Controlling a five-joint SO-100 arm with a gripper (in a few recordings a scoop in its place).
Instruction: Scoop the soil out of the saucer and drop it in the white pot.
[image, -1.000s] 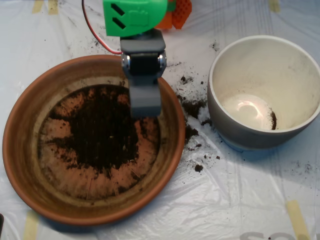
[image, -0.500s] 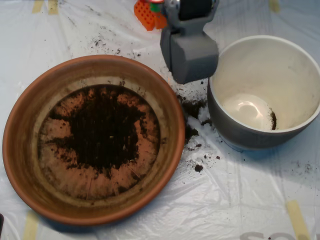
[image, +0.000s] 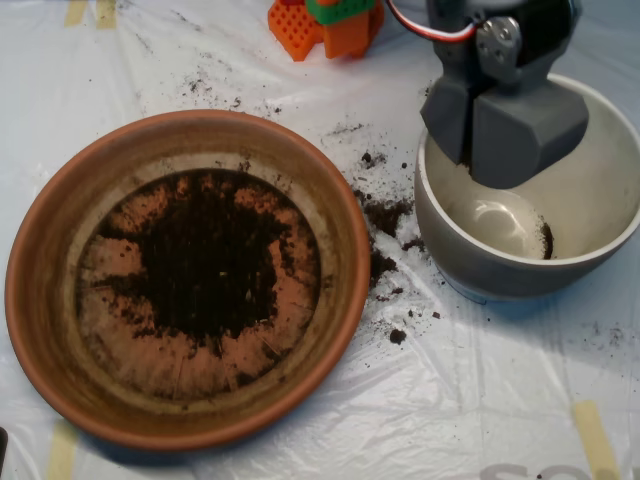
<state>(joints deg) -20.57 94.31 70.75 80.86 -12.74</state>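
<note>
Overhead, the end effector (image: 505, 135), halves together, hangs above the white pot (image: 470, 255); large grey letters, partly cut off, at the bottom right edge.

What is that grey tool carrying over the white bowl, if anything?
Cannot be told: the tool hangs over the white pot, its halves hiding any soil inside.

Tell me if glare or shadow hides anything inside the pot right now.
Overhead view: a bright glare patch sits on the white pot floor, washing out detail there; the scoop covers the pot's upper left; a small streak of soil at the floor's right edge stays readable; plastic sheet reflects mildly.
</note>
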